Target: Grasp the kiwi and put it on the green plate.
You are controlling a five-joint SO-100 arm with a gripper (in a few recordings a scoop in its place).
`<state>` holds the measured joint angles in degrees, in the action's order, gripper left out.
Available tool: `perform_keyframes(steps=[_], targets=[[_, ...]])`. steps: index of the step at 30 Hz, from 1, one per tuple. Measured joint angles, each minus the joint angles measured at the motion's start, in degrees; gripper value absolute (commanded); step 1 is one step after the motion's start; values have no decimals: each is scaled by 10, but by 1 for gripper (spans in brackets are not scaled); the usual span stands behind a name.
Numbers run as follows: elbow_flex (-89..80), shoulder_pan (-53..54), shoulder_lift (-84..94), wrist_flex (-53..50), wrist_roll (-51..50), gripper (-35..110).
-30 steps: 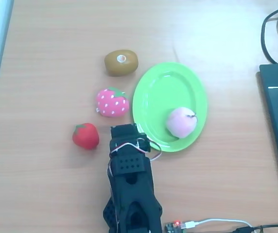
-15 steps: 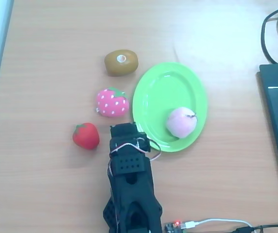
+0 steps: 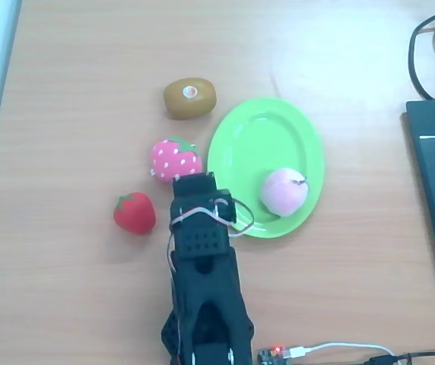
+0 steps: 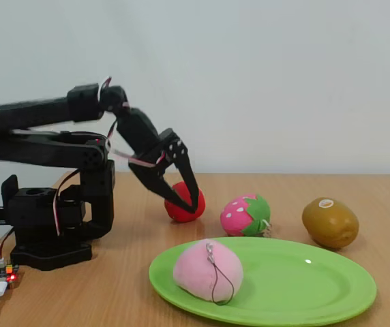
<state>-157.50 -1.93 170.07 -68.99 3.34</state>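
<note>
The black end effector has edged forward from a second ago, its tip now at the pink strawberry's near edge in the overhead view. The kiwi sits untouched on the bench, beyond the strawberry and well apart from the end effector, just off the green plate's far rim. The fixed view shows the fingers nearly closed, holding nothing, raised before the red strawberry; a pink peach lies on the plate.

End effector partly hides the red strawberry
</note>
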Motion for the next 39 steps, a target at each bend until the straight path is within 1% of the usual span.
perform_keyframes(steps=[4, 9, 17, 22, 27, 32, 35, 39], targets=[[121, 9, -104, -31, -10, -8], [235, 25, -174, -39, -11, -8], [315, 39, -260, -35, -4, -8], [368, 38, -328, -25, 28, -8], [425, 32, -403, -17, 33, -8], [464, 24, -459, -7, 44, 0], [470, 21, -481, 6, 60, 13], [473, 24, -508, 25, 63, 23]])
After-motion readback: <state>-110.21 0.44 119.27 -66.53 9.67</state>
